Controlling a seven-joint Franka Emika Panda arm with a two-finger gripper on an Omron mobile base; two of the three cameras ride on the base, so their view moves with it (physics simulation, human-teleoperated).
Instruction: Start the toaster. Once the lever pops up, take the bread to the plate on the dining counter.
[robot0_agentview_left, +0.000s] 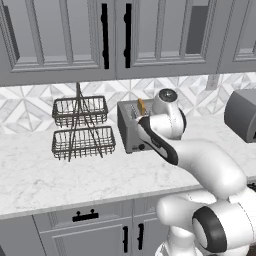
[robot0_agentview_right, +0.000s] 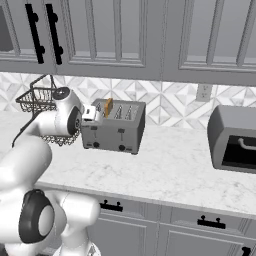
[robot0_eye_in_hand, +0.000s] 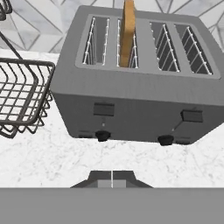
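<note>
Marble worktop (robot0_agentview_right: 170, 165) under grey cabinets (robot0_agentview_left: 60, 40) carries the toaster (robot0_eye_in_hand: 135, 87), beside a wire basket (robot0_agentview_left: 80, 127). Bread (robot0_eye_in_hand: 128, 33) stands in its second slot from the left. Gripper (robot0_eye_in_hand: 112, 178), fingers pressed together and empty, hovers before the toaster's front.

Marble worktop (robot0_agentview_right: 170, 165) carries toaster (robot0_agentview_right: 114, 131), wire basket rack (robot0_agentview_left: 80, 127), oven (robot0_agentview_right: 234, 138).

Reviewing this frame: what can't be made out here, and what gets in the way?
- Toaster: in the left base view the arm covers its right half and the right lever.
- Bread: its top is cut off by the hand view's upper edge; its lower part sits hidden in the slot.
- Gripper: shut, its tips meeting at the hand view's bottom.
- Oven: its right side is cut off by the right base view's edge.
</note>
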